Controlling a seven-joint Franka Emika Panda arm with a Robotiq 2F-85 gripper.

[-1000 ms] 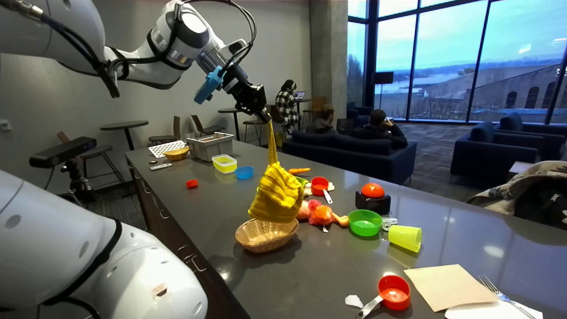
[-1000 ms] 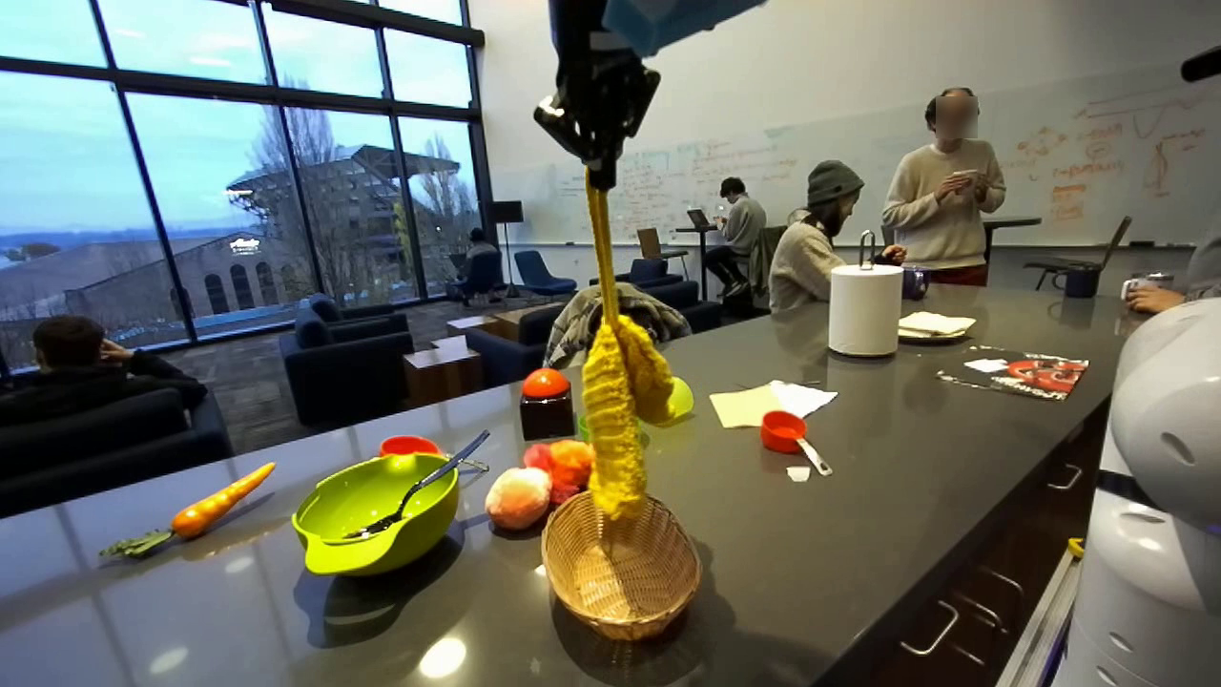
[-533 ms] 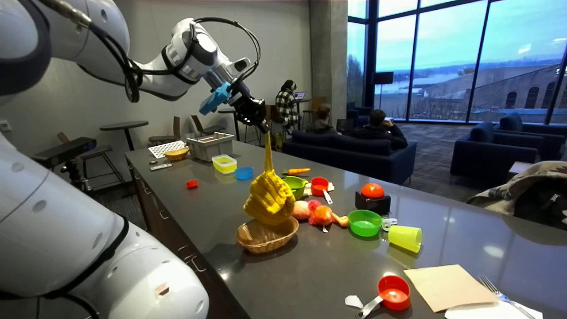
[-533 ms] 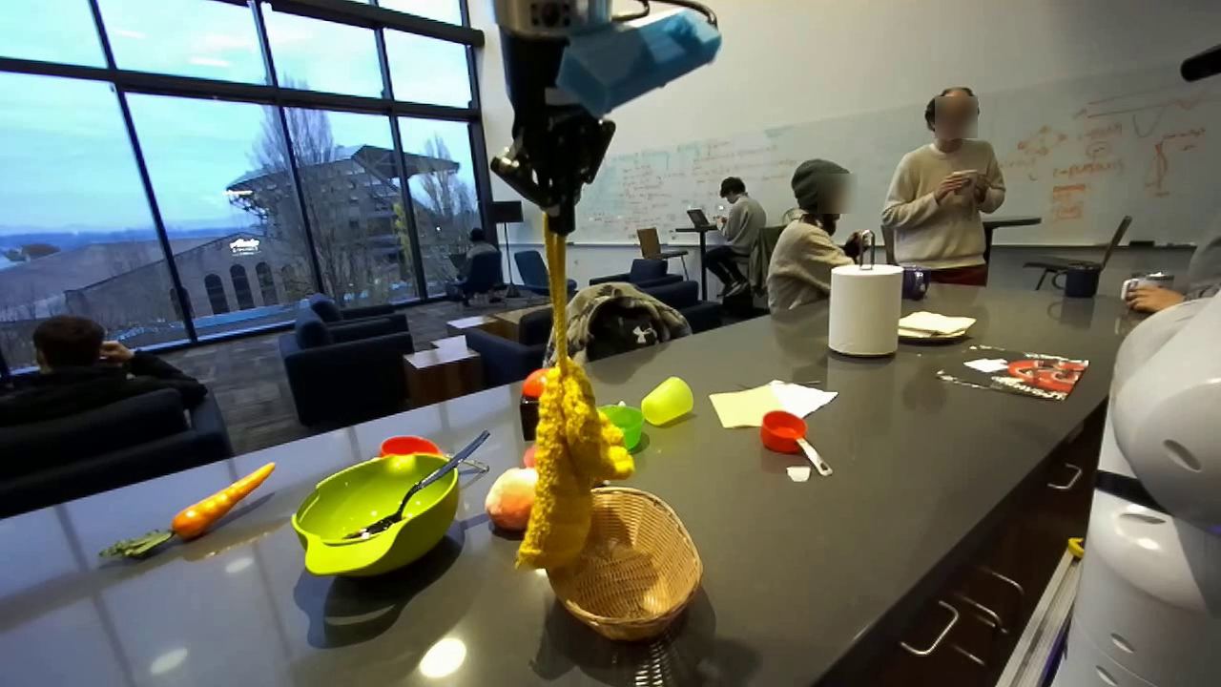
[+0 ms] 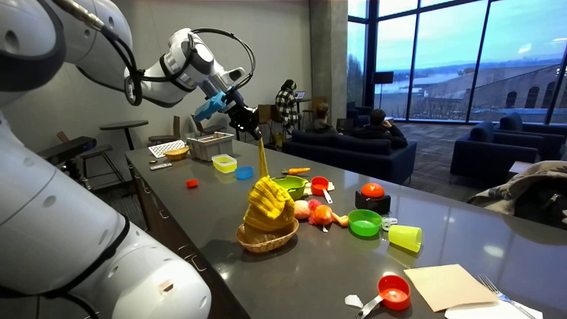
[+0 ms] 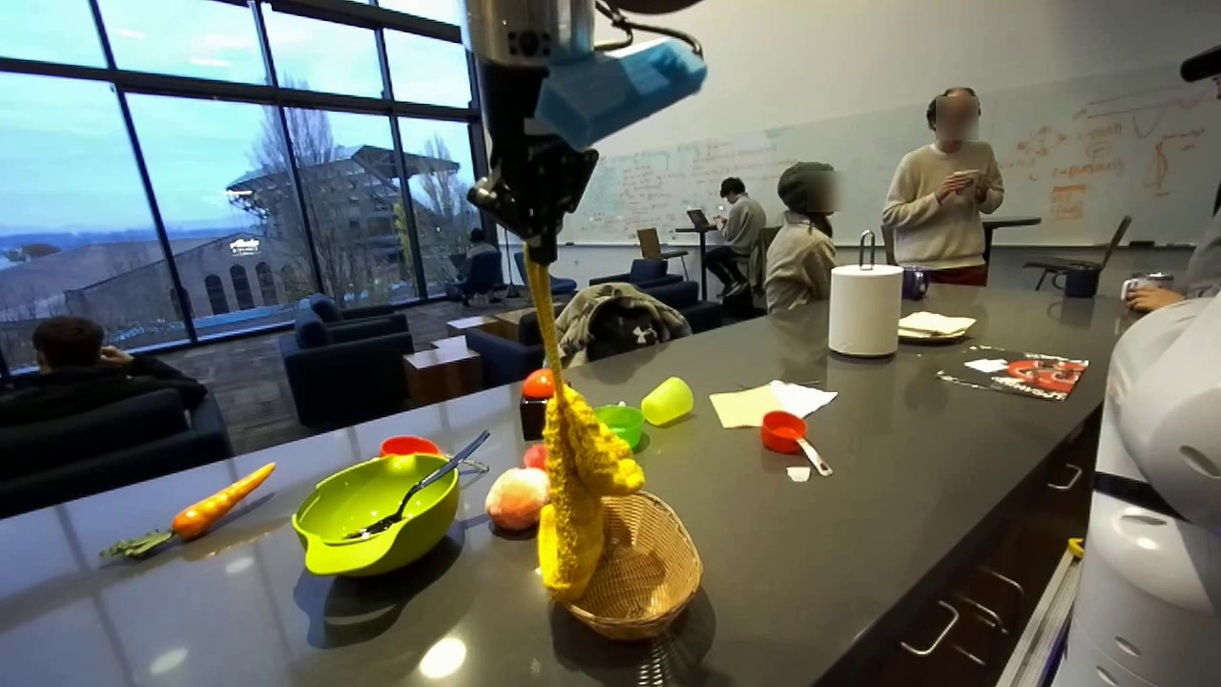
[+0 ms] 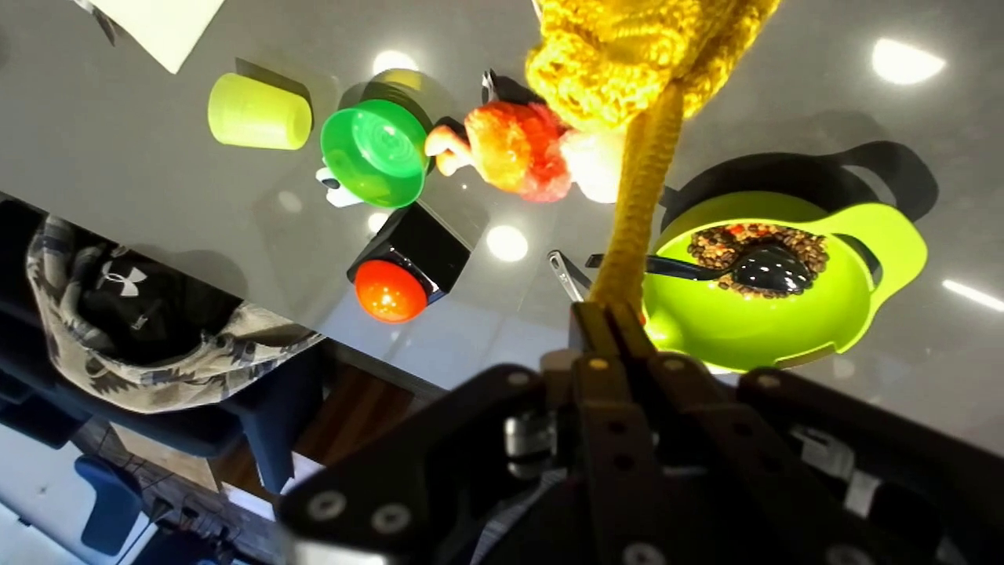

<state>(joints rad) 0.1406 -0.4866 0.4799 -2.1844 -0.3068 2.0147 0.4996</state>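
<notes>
Lowered since a second ago: yellow knit (image 5: pixel 269 204) and gripper (image 5: pixel 258 135). Jaws: pinched tight on the knit's strap (image 7: pixel 637 196). Knit: hanging, basket (image 5: pixel 266 247) at its 6 o'clock in an exterior view; whether it touches the rim, I can't tell. Round the jaws, by the wrist view: bowl (image 7: pixel 729 326) at 3 o'clock, spoon (image 7: pixel 773 269) inside; toy (image 7: pixel 510 149) at 11; button (image 7: pixel 391 290) at 9; green dish (image 7: pixel 380 149) at 10, yellow cup (image 7: pixel 255 111) beyond.

Set-back exterior views share table (image 5: pixel 319 266), windows (image 5: pixel 447 53) at 2 and 10 o'clock. Wrist view: close, downward past tool (image 7: pixel 608 312).
</notes>
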